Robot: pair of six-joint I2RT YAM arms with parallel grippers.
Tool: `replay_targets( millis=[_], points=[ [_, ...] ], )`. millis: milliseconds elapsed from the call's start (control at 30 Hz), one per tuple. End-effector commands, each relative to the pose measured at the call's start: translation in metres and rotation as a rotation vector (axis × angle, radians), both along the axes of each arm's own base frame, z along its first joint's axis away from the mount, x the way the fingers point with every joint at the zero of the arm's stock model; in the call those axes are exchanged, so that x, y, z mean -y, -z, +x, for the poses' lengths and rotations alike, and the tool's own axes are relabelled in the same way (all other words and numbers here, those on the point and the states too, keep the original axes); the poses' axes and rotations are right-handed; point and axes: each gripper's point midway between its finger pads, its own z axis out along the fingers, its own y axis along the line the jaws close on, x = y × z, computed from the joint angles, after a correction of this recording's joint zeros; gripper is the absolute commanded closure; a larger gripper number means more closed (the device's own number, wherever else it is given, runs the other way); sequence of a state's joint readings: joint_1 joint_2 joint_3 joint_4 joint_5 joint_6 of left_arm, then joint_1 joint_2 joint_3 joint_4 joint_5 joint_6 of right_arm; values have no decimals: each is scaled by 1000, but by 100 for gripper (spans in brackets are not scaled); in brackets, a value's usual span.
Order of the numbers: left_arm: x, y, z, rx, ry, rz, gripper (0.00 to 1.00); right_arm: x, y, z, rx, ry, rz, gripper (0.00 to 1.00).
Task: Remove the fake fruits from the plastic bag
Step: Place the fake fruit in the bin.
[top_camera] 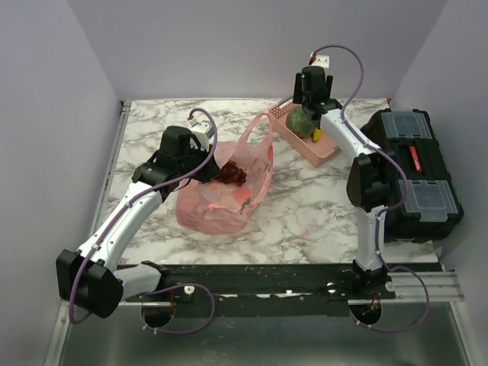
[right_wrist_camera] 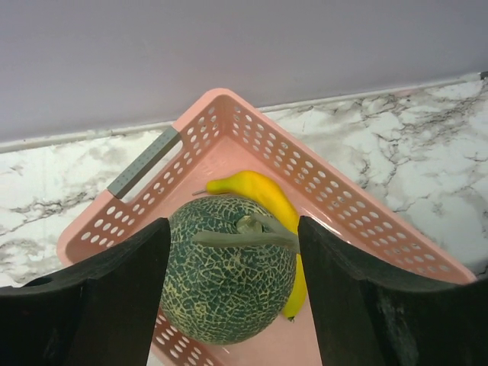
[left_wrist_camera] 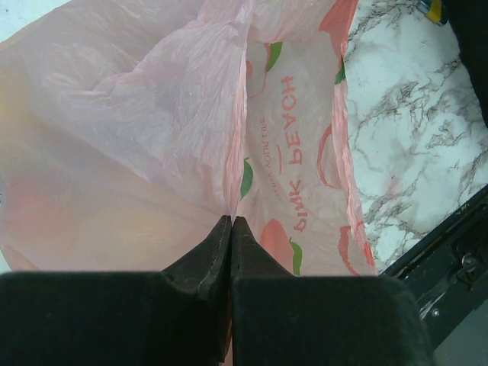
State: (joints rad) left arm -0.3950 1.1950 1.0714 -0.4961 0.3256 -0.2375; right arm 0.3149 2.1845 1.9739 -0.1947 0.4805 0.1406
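The pink plastic bag lies mid-table, with a dark grape bunch showing at its mouth. My left gripper is shut on a fold of the bag's thin film, fingertips pressed together. At the back, my right gripper hangs open over the pink basket. The green melon rests in it between the spread fingers, next to a yellow banana. The top view shows the same melon and banana. What else is in the bag is hidden.
The pink lattice basket stands at the back right of the marble table. A black toolbox fills the right edge beside the right arm. Walls close in the left, back and right sides.
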Motion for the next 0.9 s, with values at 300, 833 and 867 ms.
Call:
replay_targets(
  millis=[300,833,867],
  points=[
    [4,-17,-1,38,12,-34,100,30,-95,-50,108,79,11,24],
    [6,-17,-2,31,18,-43,100,-33,10,-177,-159,-265,421,26],
    [7,-17,-2,30,19,-44,100,-38,21,-186,-192,-282,446,26]
  ],
)
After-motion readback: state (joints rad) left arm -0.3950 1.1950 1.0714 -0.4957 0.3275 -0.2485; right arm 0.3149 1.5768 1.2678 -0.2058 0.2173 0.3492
